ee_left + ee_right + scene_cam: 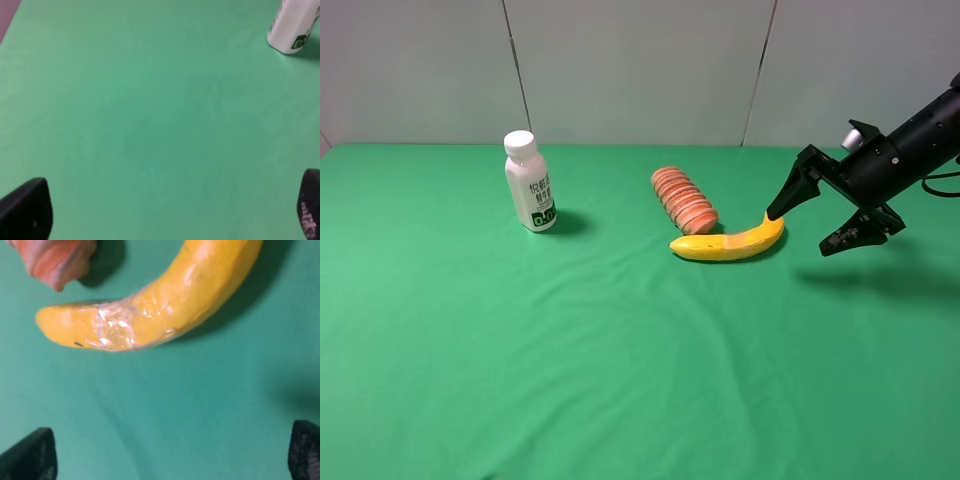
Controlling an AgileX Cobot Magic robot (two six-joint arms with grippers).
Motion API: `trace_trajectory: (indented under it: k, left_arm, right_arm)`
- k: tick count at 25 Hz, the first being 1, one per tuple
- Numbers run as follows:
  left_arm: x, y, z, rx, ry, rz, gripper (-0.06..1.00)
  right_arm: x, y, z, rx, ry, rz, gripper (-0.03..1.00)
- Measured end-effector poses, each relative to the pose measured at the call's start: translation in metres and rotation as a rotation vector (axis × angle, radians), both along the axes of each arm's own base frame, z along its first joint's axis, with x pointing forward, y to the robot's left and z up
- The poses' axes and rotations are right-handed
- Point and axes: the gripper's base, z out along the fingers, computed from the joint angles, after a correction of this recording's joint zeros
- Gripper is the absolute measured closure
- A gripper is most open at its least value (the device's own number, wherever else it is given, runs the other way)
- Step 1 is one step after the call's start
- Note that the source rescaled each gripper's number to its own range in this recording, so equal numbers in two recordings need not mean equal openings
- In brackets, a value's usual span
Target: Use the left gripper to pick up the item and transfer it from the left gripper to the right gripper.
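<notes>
The yellow banana (728, 243) lies on the green cloth right of centre, its right tip curving up. My right gripper (802, 230) is open and hovers just right of that tip, one finger close to it, holding nothing. In the right wrist view the banana (165, 305) lies ahead of the open right gripper (165, 460), whose fingertips (27, 457) show at the frame's lower corners. My left arm is out of the exterior high view. In the left wrist view the left gripper (167, 212) is open and empty over bare cloth.
A ridged orange-pink sliced loaf (684, 199) lies just behind the banana and nearly touches it; it also shows in the right wrist view (52, 257). A white bottle (530, 182) stands upright at the back left, also in the left wrist view (292, 25). A grey wall backs the table.
</notes>
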Motion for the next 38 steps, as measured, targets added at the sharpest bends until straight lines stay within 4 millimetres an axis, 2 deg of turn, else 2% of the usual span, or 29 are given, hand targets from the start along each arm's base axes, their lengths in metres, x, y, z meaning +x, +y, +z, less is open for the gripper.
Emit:
trace_trajectory:
  k: [11, 19, 26, 31, 38]
  left_arm:
    - [0.0, 0.0, 0.0, 0.0, 0.0, 0.0, -0.03]
    - [0.0, 0.0, 0.0, 0.0, 0.0, 0.0, -0.03]
    - [0.0, 0.0, 0.0, 0.0, 0.0, 0.0, -0.03]
    - [0.0, 0.0, 0.0, 0.0, 0.0, 0.0, -0.03]
    - [0.0, 0.0, 0.0, 0.0, 0.0, 0.0, -0.03]
  right_arm:
    - [-0.016, 0.002, 0.052, -0.004, -0.117, 0.017, -0.03]
    - [-0.045, 0.004, 0.106, -0.037, -0.244, 0.036, -0.03]
    - [-0.09, 0.003, 0.159, -0.123, -0.392, 0.038, -0.03]
    - [-0.132, 0.003, 0.194, -0.184, -0.507, 0.04, -0.03]
    - [-0.194, 0.005, 0.225, -0.251, -0.671, 0.029, -0.03]
